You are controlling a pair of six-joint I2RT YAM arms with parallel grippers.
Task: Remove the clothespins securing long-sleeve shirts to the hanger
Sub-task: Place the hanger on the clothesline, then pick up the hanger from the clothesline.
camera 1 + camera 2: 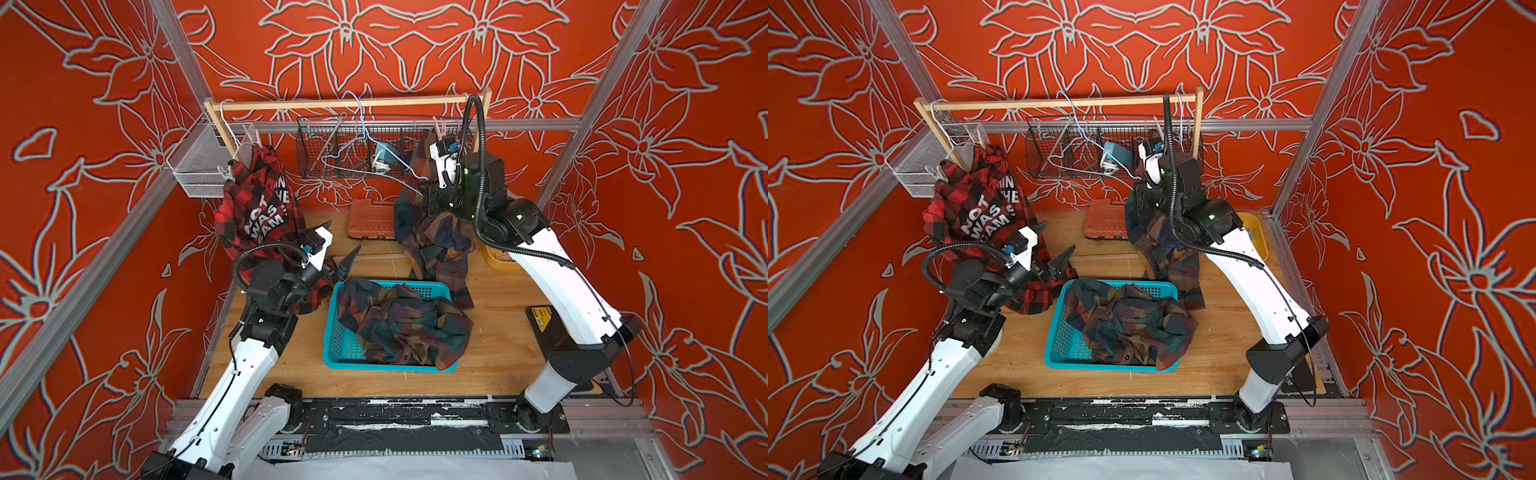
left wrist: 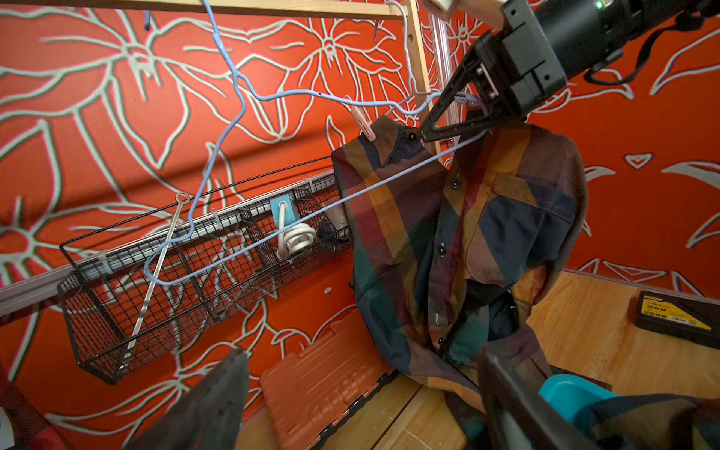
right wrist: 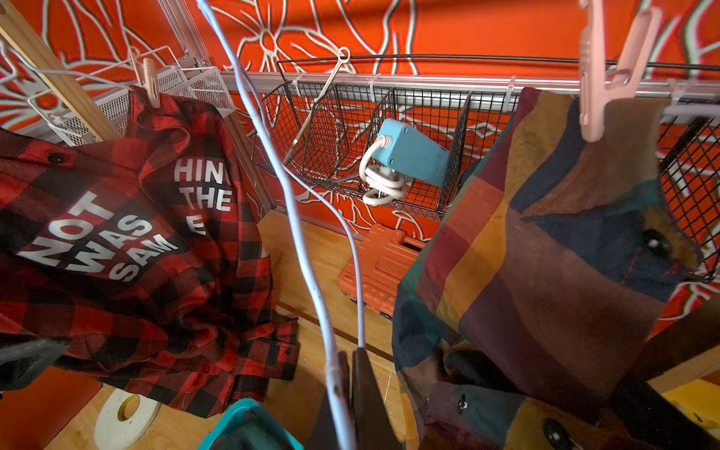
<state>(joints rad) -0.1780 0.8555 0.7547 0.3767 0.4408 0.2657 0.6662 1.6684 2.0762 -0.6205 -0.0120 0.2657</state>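
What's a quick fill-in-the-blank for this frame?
1. The right claw is ____ on the blue hanger.
2. The left claw stands ____, holding nothing.
3. A ____ clothespin clips the hanging dark shirt.
4. The basket holds ____ shirt.
Missing words: shut; open; pink; one.

matt cloth shirt (image 3: 545,253), coated wire hanger (image 3: 309,280), grainy wooden tabletop (image 1: 291,365).
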